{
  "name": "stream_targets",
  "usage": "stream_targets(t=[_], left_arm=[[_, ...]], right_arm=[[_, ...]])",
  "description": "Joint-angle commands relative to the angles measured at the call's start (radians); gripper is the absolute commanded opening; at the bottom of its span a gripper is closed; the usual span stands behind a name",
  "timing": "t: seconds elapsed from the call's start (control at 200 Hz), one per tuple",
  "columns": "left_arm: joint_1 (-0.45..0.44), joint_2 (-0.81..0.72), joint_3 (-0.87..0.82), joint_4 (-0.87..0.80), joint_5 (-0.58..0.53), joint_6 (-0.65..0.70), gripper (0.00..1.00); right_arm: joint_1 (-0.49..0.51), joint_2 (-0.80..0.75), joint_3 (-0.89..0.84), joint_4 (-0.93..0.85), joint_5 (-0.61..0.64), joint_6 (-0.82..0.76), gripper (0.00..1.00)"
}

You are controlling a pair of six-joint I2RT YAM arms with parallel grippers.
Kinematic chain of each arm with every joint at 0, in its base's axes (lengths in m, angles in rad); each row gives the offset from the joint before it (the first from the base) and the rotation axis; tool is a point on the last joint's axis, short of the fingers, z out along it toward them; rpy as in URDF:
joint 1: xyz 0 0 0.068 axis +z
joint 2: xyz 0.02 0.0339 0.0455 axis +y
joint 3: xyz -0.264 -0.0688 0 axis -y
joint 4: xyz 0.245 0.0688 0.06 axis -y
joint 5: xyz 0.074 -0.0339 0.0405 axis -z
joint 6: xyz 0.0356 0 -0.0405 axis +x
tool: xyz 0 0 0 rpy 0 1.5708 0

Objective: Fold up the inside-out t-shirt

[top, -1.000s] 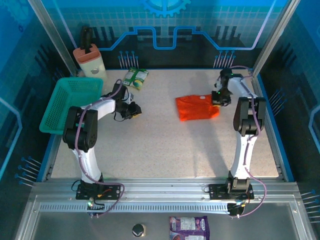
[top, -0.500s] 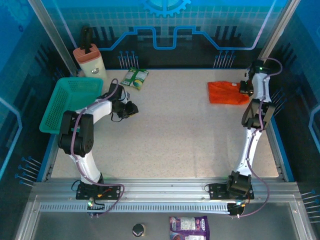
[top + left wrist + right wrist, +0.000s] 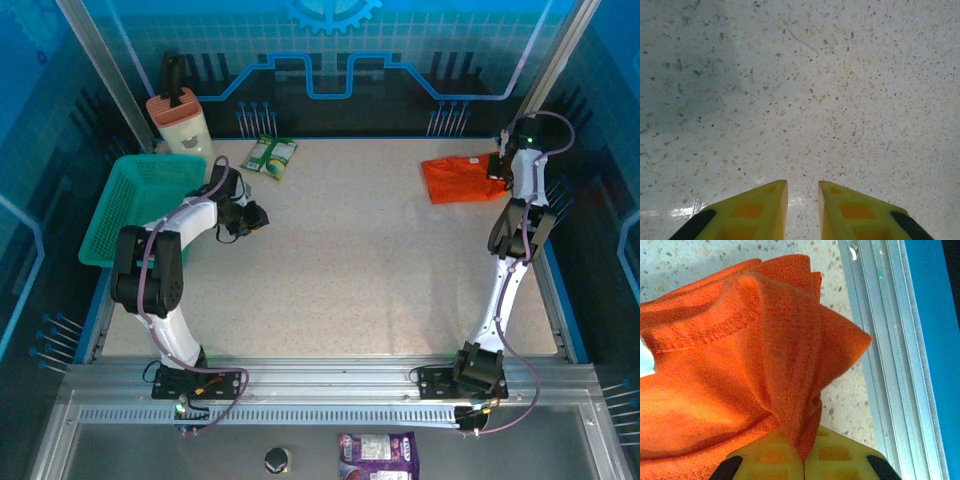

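Note:
The inside-out t-shirt [image 3: 455,180] is a folded, wrinkled orange-red bundle lying at the table's far right corner. In the right wrist view the t-shirt [image 3: 740,365] shows a stitched hem and a bunched fold that runs down into the jaws. My right gripper [image 3: 497,168] [image 3: 804,460] is shut on that fold at the bundle's right edge, close to the side rail. My left gripper [image 3: 258,215] hovers over bare table on the left side, far from the shirt. In its wrist view the left gripper [image 3: 802,182] has its yellow fingers a narrow gap apart with nothing between them.
A teal mesh basket [image 3: 140,205] sits at the left edge, just left of my left arm. A green packet [image 3: 270,155] and a beige container [image 3: 180,120] stand at the back left. An aluminium rail [image 3: 890,340] borders the table right beside the shirt.
My right gripper has pulled the t-shirt from the centre-right of the table back and rightward to the far right corner. The left gripper has drifted slightly left and back.

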Motion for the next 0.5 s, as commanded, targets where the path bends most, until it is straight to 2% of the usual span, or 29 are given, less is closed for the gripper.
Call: stream_targets(t=[0.0, 0.11, 0.225, 0.345, 0.495], left_arm=[[0.014, -0.051, -0.009, -0.036, -0.024, 0.034, 0.24], [0.02, -0.06, -0.007, -0.044, -0.037, 0.042, 0.24], [0.031, -0.086, -0.014, -0.03, -0.056, 0.035, 0.25], [0.043, -0.122, -0.037, 0.007, -0.092, 0.024, 0.27], [0.057, -0.16, -0.065, 0.055, -0.128, 0.021, 0.38]], right_arm=[[0.009, -0.033, -0.029, 0.076, 0.014, -0.019, 0.09], [0.016, -0.075, -0.07, 0.093, 0.09, 0.008, 0.22], [0.034, -0.171, -0.191, 0.148, 0.163, 0.05, 0.42], [0.069, -0.339, -0.446, 0.321, 0.241, 0.049, 0.49], [0.106, -0.508, -0.687, 0.448, 0.296, 0.088, 0.56]])
